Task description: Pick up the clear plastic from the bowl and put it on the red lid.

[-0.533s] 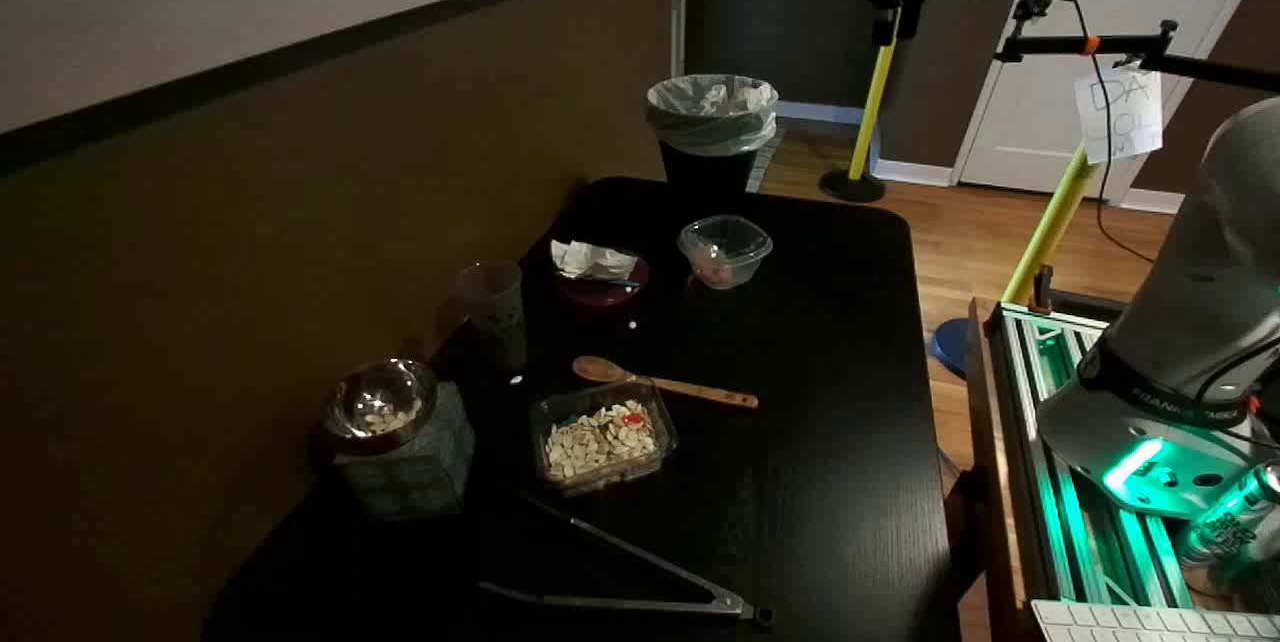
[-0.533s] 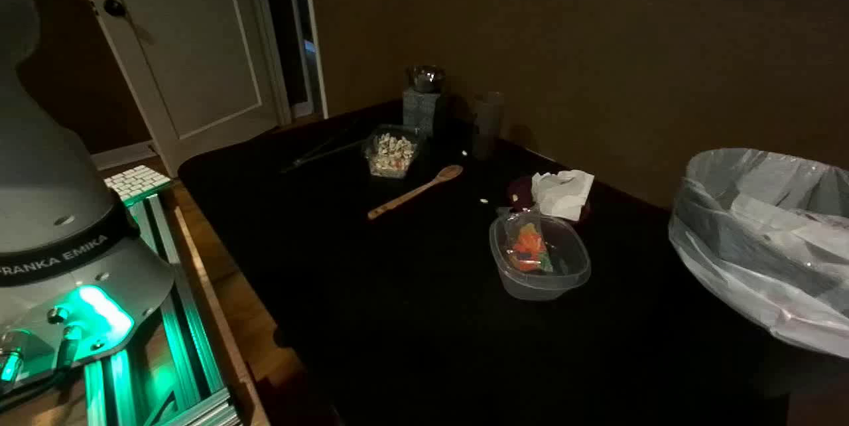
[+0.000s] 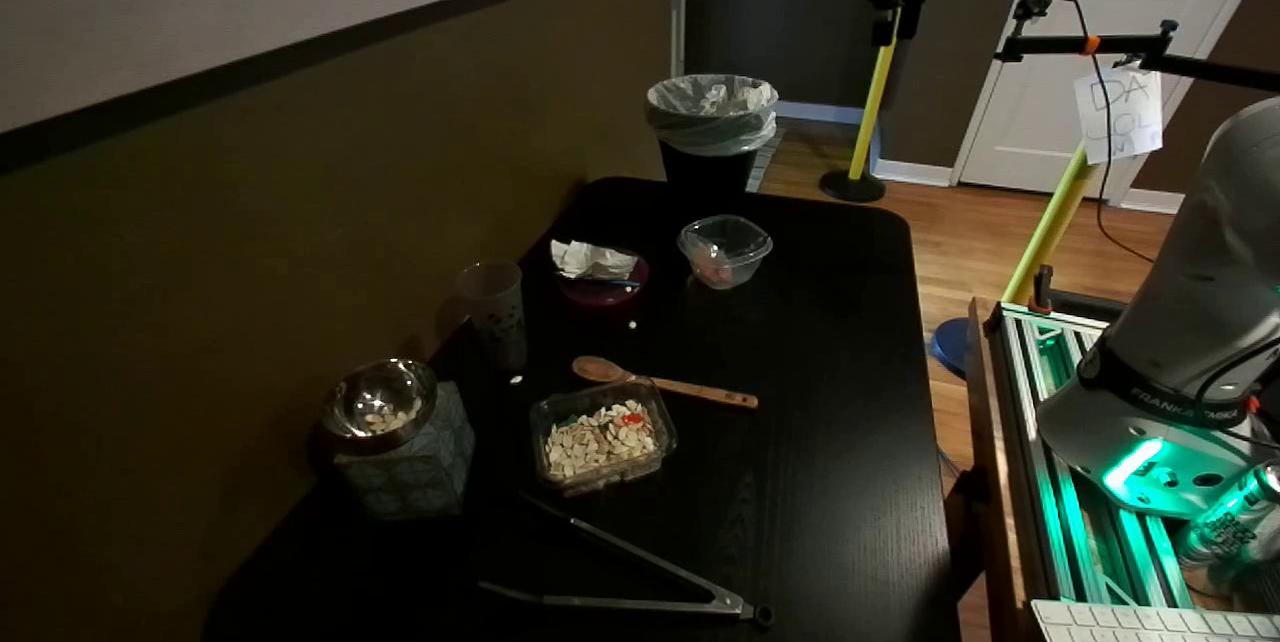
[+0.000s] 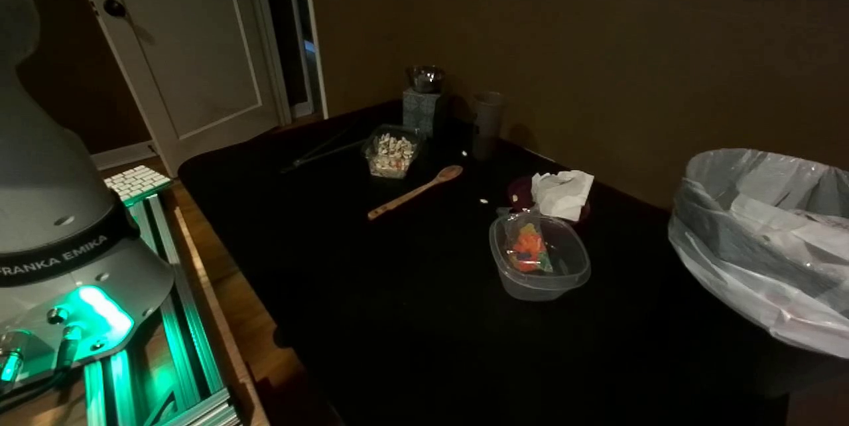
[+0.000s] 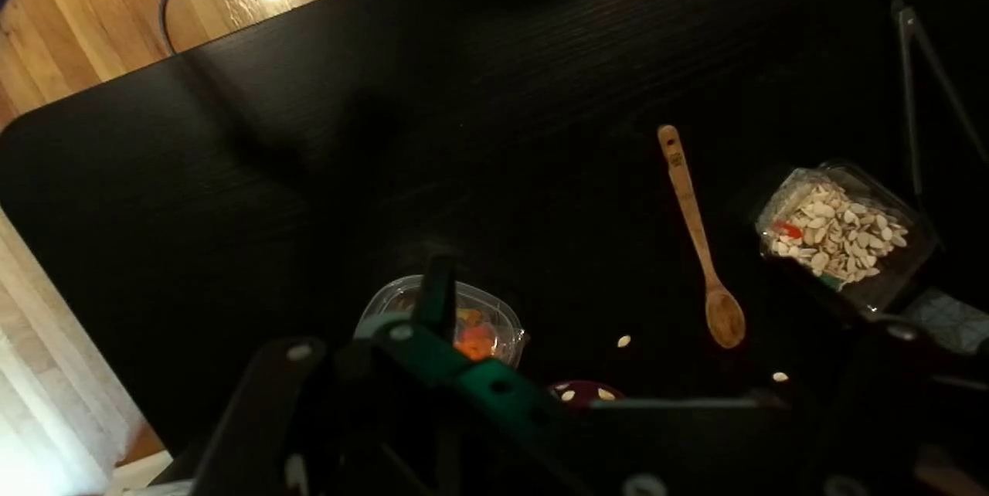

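The bowl is a see-through plastic container, shown in an exterior view (image 3: 748,250), another exterior view (image 4: 567,260) and the wrist view (image 5: 506,314). Crumpled clear plastic (image 4: 528,248) with orange, yellow and green colouring lies inside, against one side; it also shows in the wrist view (image 5: 477,338). The dark-red lid (image 3: 600,298) lies flat beside the bowl, with white crumpled paper (image 4: 562,194) and pale flakes on it. In the wrist view only part of the lid (image 5: 585,388) shows. My gripper (image 3: 897,27) is high above the table. In the wrist view its fingers (image 5: 618,276) are wide apart with nothing between them.
A wooden spoon (image 3: 665,384), a tray of tan flakes (image 3: 605,442), tongs (image 3: 640,572) and a tall cup (image 3: 492,312) stand or lie on the dark table. A metal bowl (image 3: 382,402) sits on a patterned box. A lined bin (image 3: 712,122) stands at the table's end.
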Controlling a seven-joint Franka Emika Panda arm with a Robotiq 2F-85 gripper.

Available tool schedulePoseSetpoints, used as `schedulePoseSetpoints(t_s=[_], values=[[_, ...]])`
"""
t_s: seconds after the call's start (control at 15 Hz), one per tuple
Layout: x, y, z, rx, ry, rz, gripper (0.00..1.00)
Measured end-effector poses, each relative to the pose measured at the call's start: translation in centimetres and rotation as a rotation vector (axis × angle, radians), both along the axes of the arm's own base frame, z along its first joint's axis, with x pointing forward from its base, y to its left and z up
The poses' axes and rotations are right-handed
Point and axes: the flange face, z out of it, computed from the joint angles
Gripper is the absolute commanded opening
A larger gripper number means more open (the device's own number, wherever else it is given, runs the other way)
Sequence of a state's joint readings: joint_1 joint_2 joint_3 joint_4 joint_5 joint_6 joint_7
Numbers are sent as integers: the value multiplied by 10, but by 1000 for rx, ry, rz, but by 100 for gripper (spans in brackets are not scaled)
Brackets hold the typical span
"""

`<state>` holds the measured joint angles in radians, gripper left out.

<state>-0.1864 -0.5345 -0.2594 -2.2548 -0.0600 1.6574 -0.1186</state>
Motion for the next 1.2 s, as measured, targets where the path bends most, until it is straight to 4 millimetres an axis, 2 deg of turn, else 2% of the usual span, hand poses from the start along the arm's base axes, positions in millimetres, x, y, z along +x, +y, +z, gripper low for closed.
schedulePoseSetpoints(t_s=[0.13,0.2,0.53,0.67,0.8,0.93,1.2], values=[[8,-1,-11,0,10,-18,100],[17,-1,-24,-7,17,-28,100],[76,-11,-130,-57,71,-68,100],[92,-18,-173,-66,129,-85,100],[103,-23,-204,-60,206,-87,100],[111,-27,-216,-61,233,-87,100],[116,-30,-210,-64,206,-95,100]])
